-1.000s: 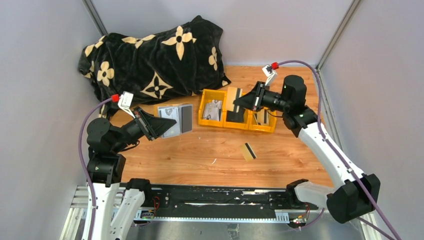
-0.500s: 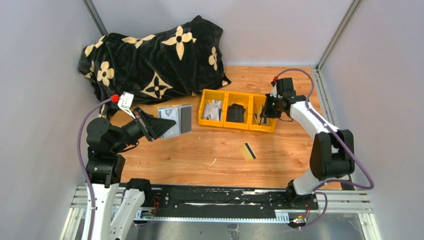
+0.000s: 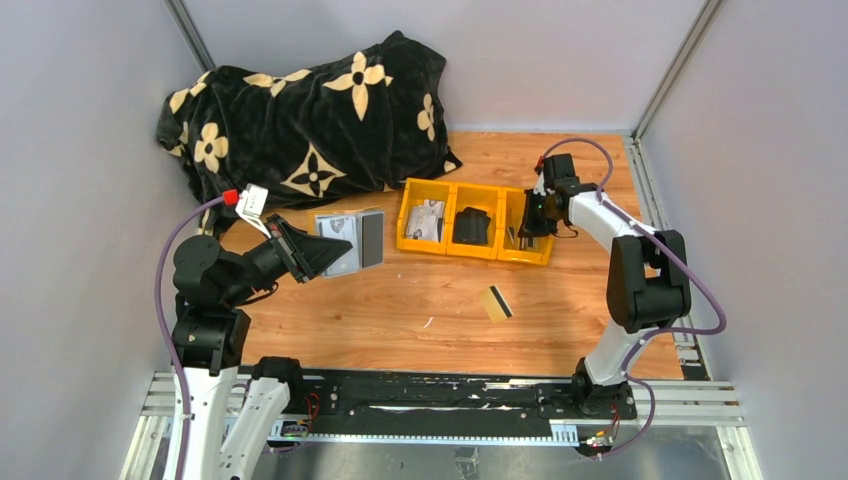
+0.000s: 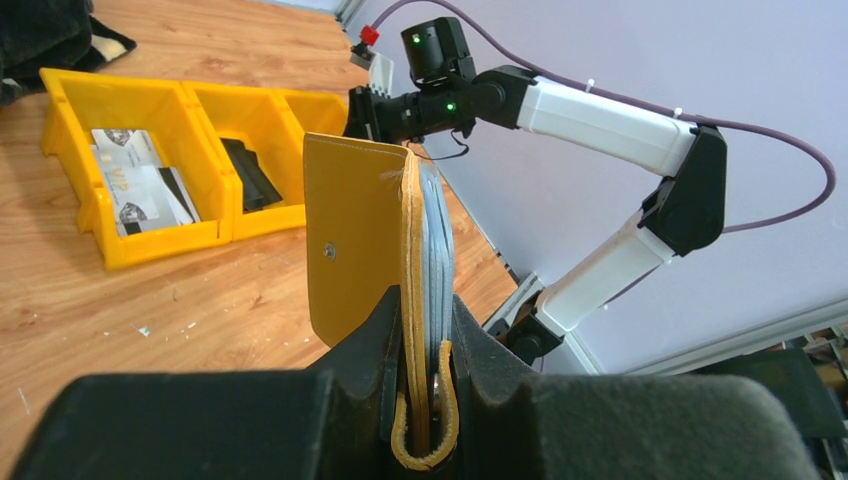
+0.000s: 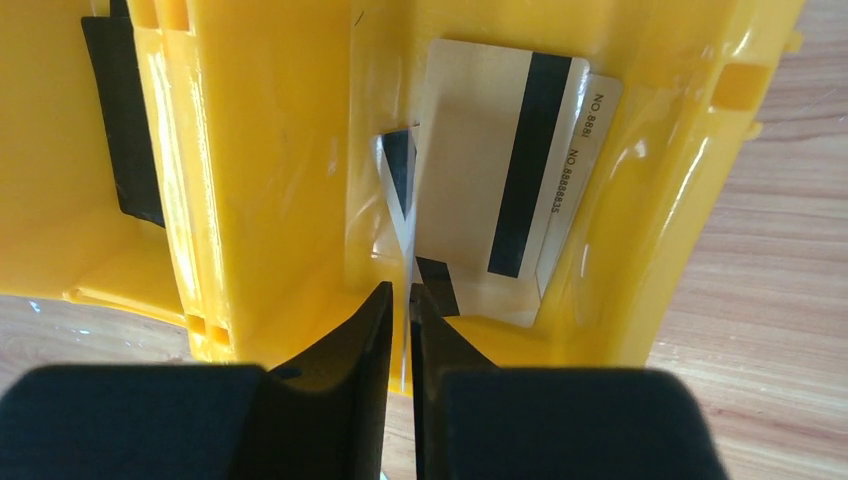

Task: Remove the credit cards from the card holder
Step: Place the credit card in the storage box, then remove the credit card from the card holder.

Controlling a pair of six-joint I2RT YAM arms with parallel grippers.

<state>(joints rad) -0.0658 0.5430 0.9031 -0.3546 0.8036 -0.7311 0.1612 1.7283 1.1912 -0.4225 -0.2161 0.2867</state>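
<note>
My left gripper (image 4: 425,335) is shut on the fold of the mustard-tan card holder (image 4: 365,235), which stands upright with its grey inner leaves showing. From above, the card holder (image 3: 352,240) hangs over the left of the table at my left gripper (image 3: 335,247). My right gripper (image 3: 527,222) reaches down into the right compartment of the yellow bin (image 3: 470,251). In the right wrist view its jaws stand a thin slit apart, with a pale credit card (image 5: 398,185) edge-on between them at my right gripper (image 5: 400,292). Other pale credit cards (image 5: 500,180) lie flat beneath. A tan-gold credit card (image 3: 497,303) lies on the table.
The yellow bin (image 4: 150,245) holds printed cards (image 4: 135,185) in its left compartment and black cards in the middle one. A black flowered blanket (image 3: 300,120) is heaped at the back left. Grey walls close in on both sides.
My right arm swung from above the bin's middle to its right compartment and went down into it with a card. Its jaws have eased apart slightly. The left arm has not moved.
</note>
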